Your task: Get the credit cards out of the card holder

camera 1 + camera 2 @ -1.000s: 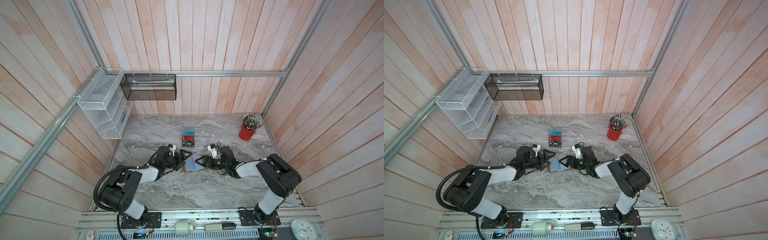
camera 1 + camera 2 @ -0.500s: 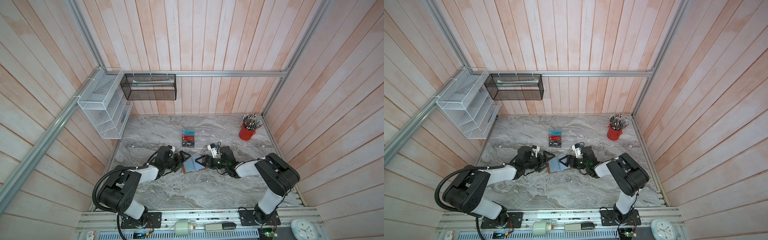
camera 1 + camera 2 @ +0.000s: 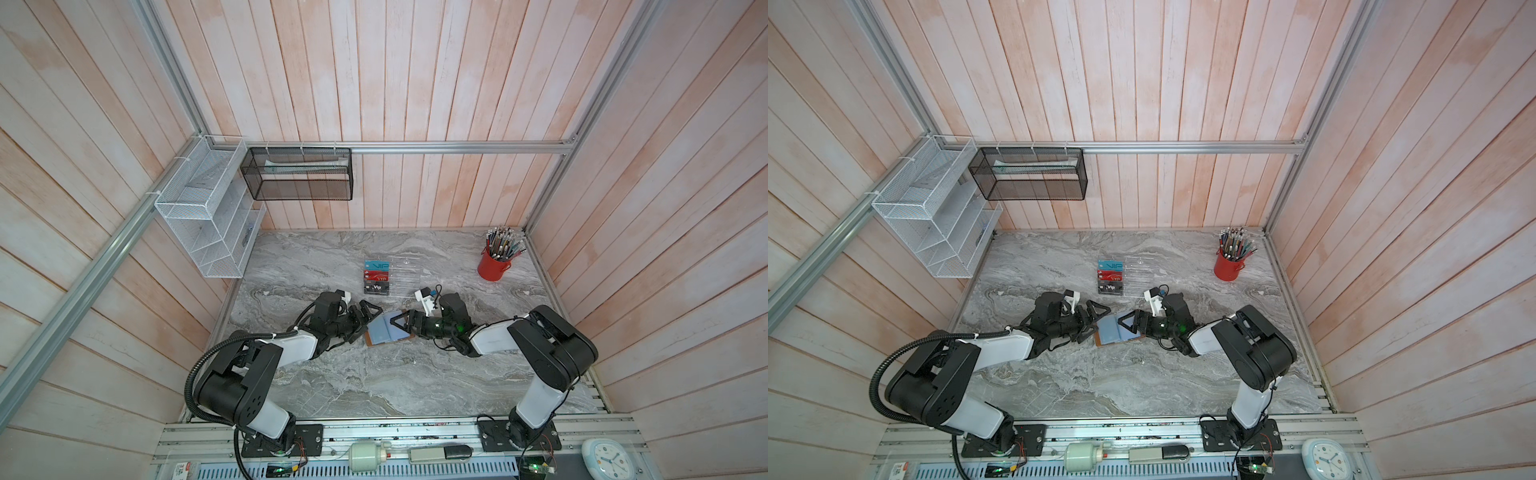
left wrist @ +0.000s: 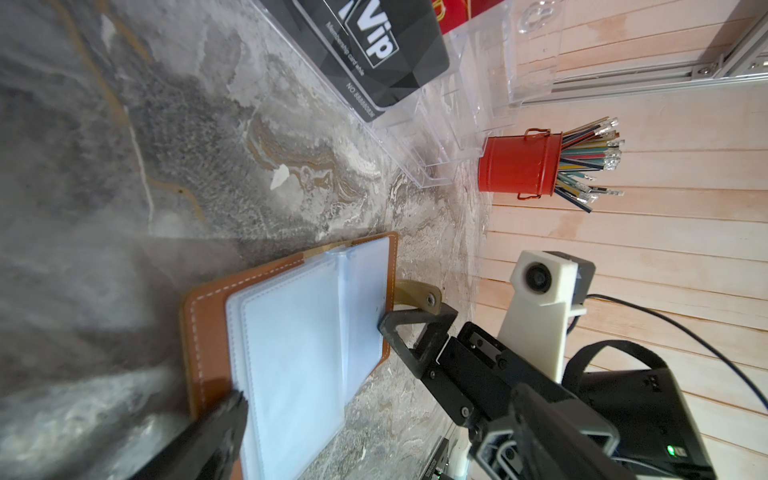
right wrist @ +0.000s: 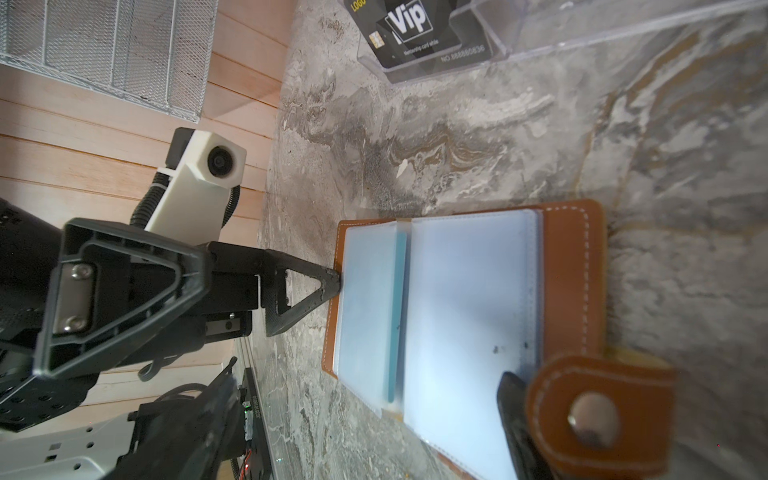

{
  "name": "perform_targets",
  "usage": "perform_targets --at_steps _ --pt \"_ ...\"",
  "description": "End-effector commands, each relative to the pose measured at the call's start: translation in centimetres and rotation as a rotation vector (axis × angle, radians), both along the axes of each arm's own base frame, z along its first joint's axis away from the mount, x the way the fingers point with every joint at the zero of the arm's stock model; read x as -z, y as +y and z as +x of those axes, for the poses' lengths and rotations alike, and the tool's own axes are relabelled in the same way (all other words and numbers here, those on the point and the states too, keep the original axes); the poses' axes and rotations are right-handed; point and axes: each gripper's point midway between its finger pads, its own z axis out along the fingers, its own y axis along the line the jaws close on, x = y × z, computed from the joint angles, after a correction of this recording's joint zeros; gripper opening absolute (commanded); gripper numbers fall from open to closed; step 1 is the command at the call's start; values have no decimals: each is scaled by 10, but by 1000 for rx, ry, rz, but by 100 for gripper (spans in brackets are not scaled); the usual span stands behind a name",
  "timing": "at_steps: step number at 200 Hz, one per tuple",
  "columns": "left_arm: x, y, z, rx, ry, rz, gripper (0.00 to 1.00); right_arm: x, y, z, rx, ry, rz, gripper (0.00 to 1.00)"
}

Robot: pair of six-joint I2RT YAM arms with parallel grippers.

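left gripper (image 3: 370,322): jaws spread wide, nothing between them. One fingertip (image 5: 332,277) touches the outer edge of the card holder (image 3: 388,332) on that side.

right gripper (image 3: 400,328): also wide open, gripping nothing. One fingertip (image 4: 388,326) rests on the edge of the opposite sleeve page, just beside the snap strap (image 4: 415,296).

The card holder lies open and flat on the marble table (image 3: 332,374), directly between the two grippers. Its tan leather faces down and its frosted clear sleeves face up. A thin teal strip (image 5: 401,311) shows between the sleeves near the spine. It looks like a card edge-on, can't confirm.

Three credit cards (image 3: 376,276) sit in the clear acrylic rack (image 3: 405,274) near the holder, on the back-wall side: teal card (image 3: 376,264) rearmost, red card (image 3: 376,274) in the middle, black card (image 3: 377,287) nearest the holder.

The red pen cup (image 3: 492,266) stands at the back right, well apart.
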Motion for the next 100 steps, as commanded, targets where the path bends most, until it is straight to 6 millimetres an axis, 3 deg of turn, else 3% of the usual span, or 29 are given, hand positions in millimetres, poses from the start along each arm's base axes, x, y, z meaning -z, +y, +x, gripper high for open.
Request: perform_targets --at_steps 1,100 --pt "-12 -6 5 10 -35 -19 100 3 -1 -2 -5 13 14 98" --pt "6 2 -4 12 -4 55 100 3 -1 -3 -1 10 19 98"
